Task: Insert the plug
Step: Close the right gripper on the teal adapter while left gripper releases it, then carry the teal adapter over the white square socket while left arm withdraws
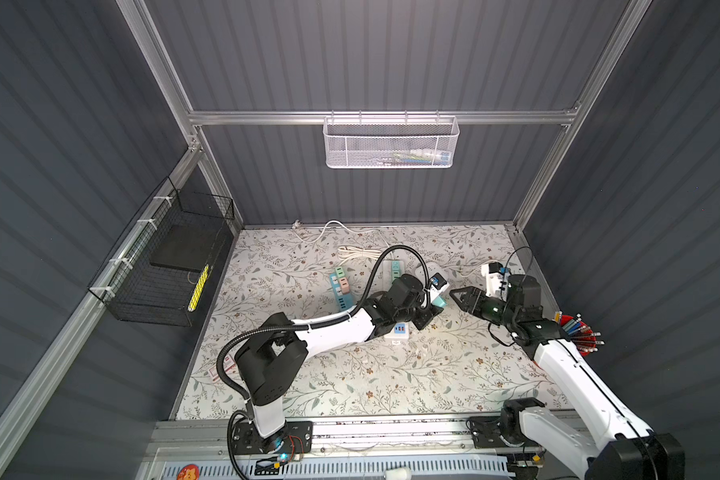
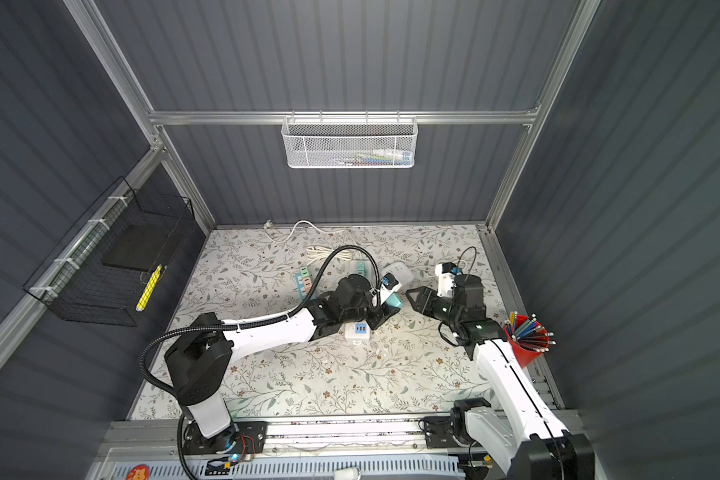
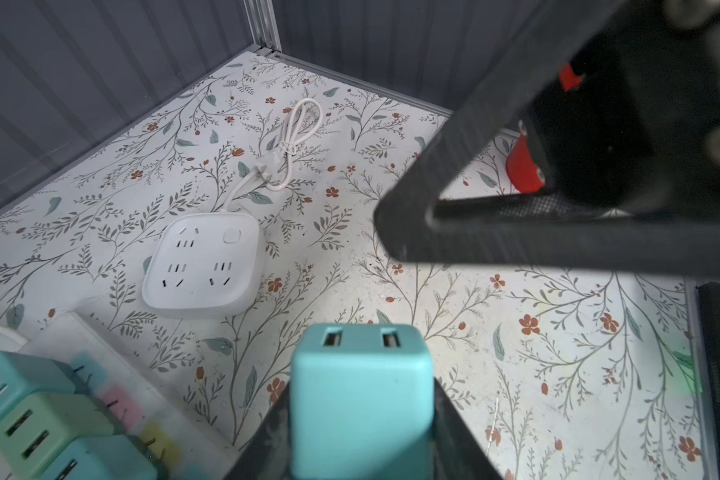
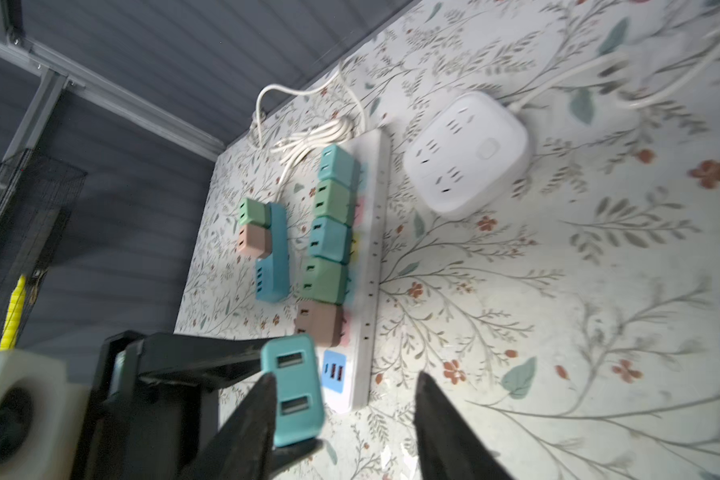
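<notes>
Holding: my left gripper (image 3: 360,453) is clamped on the teal USB charger plug (image 3: 362,374), its USB ports facing away from the wrist.
Plug position: lifted off the floral mat (image 1: 350,374), right of centre in both top views, between the two arms and just below the white square socket block (image 2: 404,274).
Risk, collision: my right gripper (image 4: 346,432) sits very close, and one finger (image 4: 242,424) overlaps the plug's edge in the right wrist view. I judge a nudge there could twist the plug in the left grip.
Risk, alignment: I cannot see the prongs, so a tilted plug may jam on a socket face or shove the block along the mat.
Risk, crowding: the white power strip (image 4: 375,249) carries five chargers, leaving little room beside them.
Right hand: jaws moderately apart, holding nothing. Whether that finger actually touches the plug, I cannot tell.
</notes>
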Tool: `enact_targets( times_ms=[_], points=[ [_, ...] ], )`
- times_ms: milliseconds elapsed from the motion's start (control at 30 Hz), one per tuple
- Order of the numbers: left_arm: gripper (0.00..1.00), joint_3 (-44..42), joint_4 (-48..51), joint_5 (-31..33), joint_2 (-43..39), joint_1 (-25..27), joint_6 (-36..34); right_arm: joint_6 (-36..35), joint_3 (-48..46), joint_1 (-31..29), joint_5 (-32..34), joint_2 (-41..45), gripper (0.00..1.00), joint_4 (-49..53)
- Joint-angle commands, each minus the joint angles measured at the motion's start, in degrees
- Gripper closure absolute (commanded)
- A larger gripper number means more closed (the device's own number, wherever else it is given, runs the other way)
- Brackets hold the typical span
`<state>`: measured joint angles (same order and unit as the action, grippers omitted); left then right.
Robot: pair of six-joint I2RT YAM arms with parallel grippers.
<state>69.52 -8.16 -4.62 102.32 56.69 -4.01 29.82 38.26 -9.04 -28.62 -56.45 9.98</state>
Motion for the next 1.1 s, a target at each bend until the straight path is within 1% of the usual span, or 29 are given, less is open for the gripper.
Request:
enact_targets(
  times_ms=[0,67,133,267,433,533,600,700,733,867,900,933,967,1033,1067],
  points=[
    [0.87,0.12,-1.46,-2.03,-1.58,-0.08,-1.46,-2.38,1.47,-2.74,-0.3,-1.52,0.4,1.43],
    [0.87,0.57,-0.41,-2.03,-1.72,-0.01,-1.57,-1.44,1.23,-3.42,-0.03,-2.57,0.4,0.03],
    [0.87,0.5,-0.18,-1.73,-2.48,-0.03,-1.98,-1.01,1.37,-3.77,-0.03,-3.76,0.43,-0.68],
    [0.86,0.61,0.74,-0.8,-3.27,-0.08,-2.91,-0.18,1.55,-4.32,-2.17,-5.47,0.54,-2.74],
    [0.86,0.84,1.11,-0.82,-3.36,-0.04,-3.46,0.07,1.56,-4.68,-5.02,-6.63,0.62,-4.19],
    [0.85,0.93,0.79,-1.07,-3.4,-0.06,-3.46,-0.41,1.93,-4.67,-8.04,-7.27,0.63,-5.03],
    [0.85,0.9,0.78,-1.43,-3.56,-0.08,-3.55,-0.19,1.78,-4.67,-8.38,-7.28,0.65,-5.95],
    [0.81,0.89,0.73,-1.12,-3.73,0.0,-3.63,0.08,2.14,-4.68,-8.94,-7.27,0.7,-6.58],
    [0.78,0.88,0.74,-0.69,-3.8,-0.02,-3.72,0.16,2.26,-4.73,-9.2,-7.27,0.71,-6.79],
    [0.53,0.73,1.21,1.71,-4.4,0.0,-3.99,0.49,2.34,-4.71,-9.17,-7.27,0.74,-8.16],
    [0.44,0.55,1.21,2.54,-4.71,-0.04,-3.94,0.49,2.42,-4.67,-8.88,-7.22,0.75,-8.46],
    [0.33,0.4,1.22,3.58,-5.14,-0.08,-3.75,0.34,2.52,-4.67,-8.38,-7.25,0.75,-8.9],
    [0.24,0.19,1.26,4.62,-5.8,-0.08,-3.4,0.19,2.61,-4.65,-7.55,-7.25,0.75,-9.56],
    [0.18,0.7,3.05,5.55,-7.5,-0.04,-2.13,-0.98,3.22,-4.59,-4.89,-7.25,0.76,-9.96],
    [0.14,0.87,3.97,6.1,-8.83,0.0,-1.38,-1.81,3.89,-4.59,-3.31,-9.46,0.76,-9.98]
  ],
)
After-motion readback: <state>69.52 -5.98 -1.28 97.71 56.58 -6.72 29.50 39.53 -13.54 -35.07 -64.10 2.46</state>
